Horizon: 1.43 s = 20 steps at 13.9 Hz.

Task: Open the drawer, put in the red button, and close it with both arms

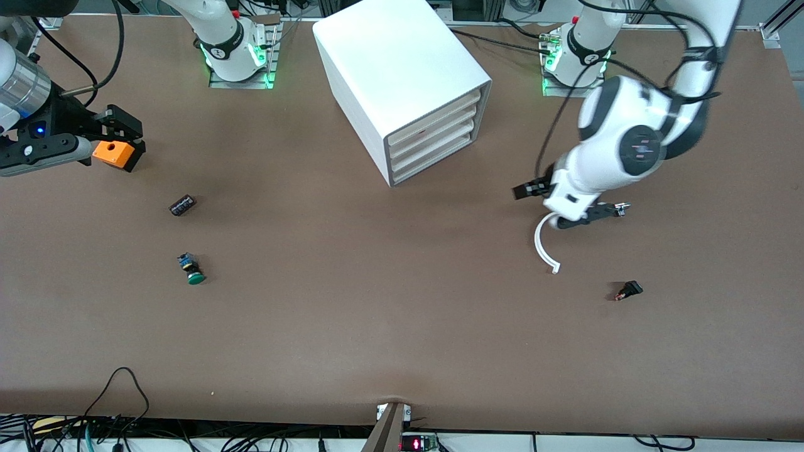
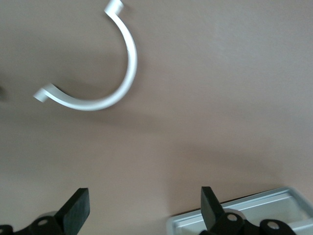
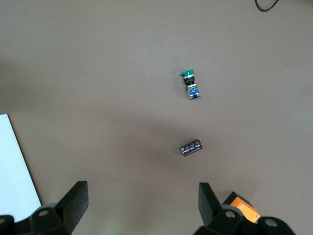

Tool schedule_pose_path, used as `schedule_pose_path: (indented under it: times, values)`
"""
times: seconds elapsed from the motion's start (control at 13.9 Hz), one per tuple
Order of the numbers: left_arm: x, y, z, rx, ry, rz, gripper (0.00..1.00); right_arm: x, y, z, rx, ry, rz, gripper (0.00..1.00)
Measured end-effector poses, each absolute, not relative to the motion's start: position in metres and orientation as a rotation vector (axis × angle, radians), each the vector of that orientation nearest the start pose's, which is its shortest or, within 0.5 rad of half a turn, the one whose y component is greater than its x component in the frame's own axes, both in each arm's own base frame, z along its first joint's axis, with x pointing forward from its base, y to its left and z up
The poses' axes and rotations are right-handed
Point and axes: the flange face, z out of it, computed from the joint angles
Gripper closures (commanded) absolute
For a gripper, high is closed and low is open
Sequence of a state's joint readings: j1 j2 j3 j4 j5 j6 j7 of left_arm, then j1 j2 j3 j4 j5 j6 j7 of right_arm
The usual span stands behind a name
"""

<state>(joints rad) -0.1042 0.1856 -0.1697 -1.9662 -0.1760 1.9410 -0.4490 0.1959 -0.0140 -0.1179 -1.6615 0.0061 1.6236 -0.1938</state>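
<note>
- Nearest the front camera lies a small black part point(image 1: 629, 290) with a reddish end, toward the left arm's end of the tabletop point(image 1: 402, 339). Whether it is the red button cannot be told, and no clear red mushroom cap shows anywhere.
- The left hand point(image 2: 144, 205) hangs well above the tabletop with its fingers spread wide and nothing between them.
- A white curved strip point(image 1: 545, 248) lies just beside it on the tabletop.
- The right hand point(image 3: 142, 200) is also wide open and empty. It waits at the right arm's end, right by an orange box point(image 1: 112, 152).
- Farther out from it lie a dark cylinder point(image 1: 182, 205) and the green button point(image 1: 193, 271), which is not the one wanted.
- The cabinet point(image 1: 389, 63) stands between the two bases, turned at a slant. All four trays look pushed in, so the drawer point(image 1: 436, 116) is not yet opened.
- Opening it looks like the step in hand.
  - The left hand seems better placed, as the fronts face its end.
  - It should meet one front squarely, catch only that tray's lip, and pull along the cabinet's slant, not along the tabletop's edge.
  - A light cabinet may slide, so the right hand could brace it.
</note>
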Motion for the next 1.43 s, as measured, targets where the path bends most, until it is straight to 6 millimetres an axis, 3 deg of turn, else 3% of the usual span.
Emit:
schedule_pose_path:
  times: [0.36, 0.65, 1.22, 1.43]
  values:
    - [0.552, -0.046, 0.399, -3.214, -0.148, 0.402, 0.0, 0.551, 0.043, 0.595, -3.104, -0.424, 0.034, 0.0]
    - [0.551, 0.015, 0.441, -3.162, -0.017, 0.374, 0.0, 0.551, 0.043, 0.594, -3.104, -0.423, 0.035, 0.0]
    - [0.532, 0.028, 0.546, -3.106, 0.058, 0.257, 0.0, 0.554, 0.043, 0.597, -3.105, -0.422, 0.023, 0.0]
    - [0.528, 0.029, 0.565, -3.109, 0.075, 0.223, 0.0, 0.555, 0.043, 0.597, -3.106, -0.422, 0.02, 0.0]
